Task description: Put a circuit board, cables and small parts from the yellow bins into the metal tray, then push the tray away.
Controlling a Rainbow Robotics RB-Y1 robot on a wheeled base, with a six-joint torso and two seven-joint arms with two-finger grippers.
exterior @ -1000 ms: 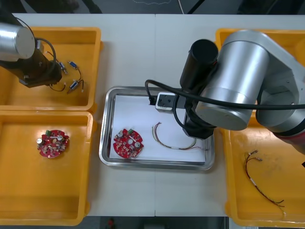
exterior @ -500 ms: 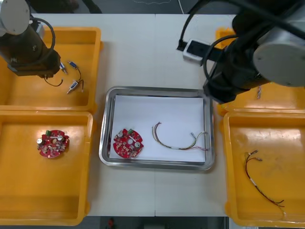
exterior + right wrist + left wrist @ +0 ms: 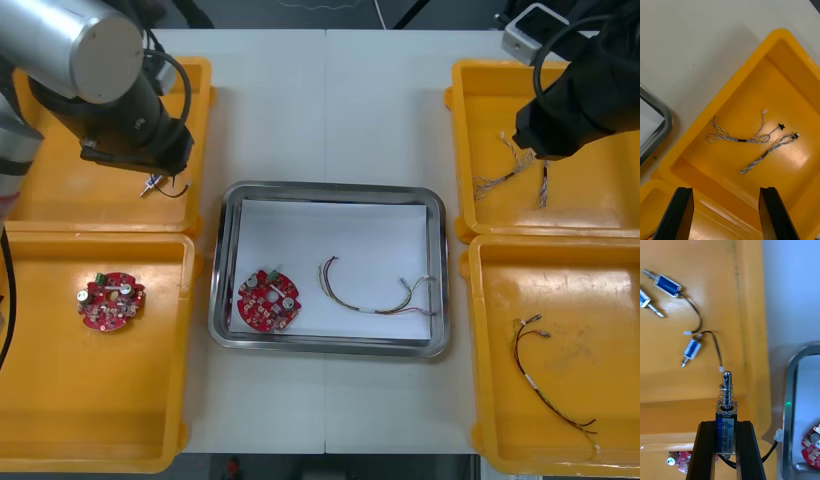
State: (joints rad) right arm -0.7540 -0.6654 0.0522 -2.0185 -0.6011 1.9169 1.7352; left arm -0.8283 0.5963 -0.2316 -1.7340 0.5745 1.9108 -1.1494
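1. Four yellow bins (image 3: 60,400) stand on the counter (image 3: 325,100), two at each side, with one metal tray (image 3: 330,187) between them.
2. Two circuit boards, round and red, show in the front view. One (image 3: 268,300) lies in the tray's near-left corner and the other (image 3: 111,301) in the left near bin.
3. Four cables show from the front.
   - One thin cable (image 3: 372,295) curves over the tray's white floor, just beside the board.
   - Two twisted blue and white cables (image 3: 500,172) lie in the right far bin.
   - One dark cable (image 3: 550,385) lies in the right near bin.
4. Four small metal parts (image 3: 667,283) show in the left wrist view.
   - Three lie loose in the left far bin.
   - The fourth, the held part (image 3: 726,420), is clamped upright in the left claw (image 3: 726,427), its spring and plunger standing past the fingertips.
   - A black lead loops from the held part's base.
5. The left claw hangs over the left far bin's inner near corner, close to the tray's rim.
   - From the front the arm covers the claw and the held part.
   - A single loose part (image 3: 152,183) peeks out beside the arm.
6. The right claw (image 3: 725,191) has its fingers (image 3: 679,213) wide apart with nothing between them. It is above the right far bin, and both twisted cables lie beyond the fingertips.
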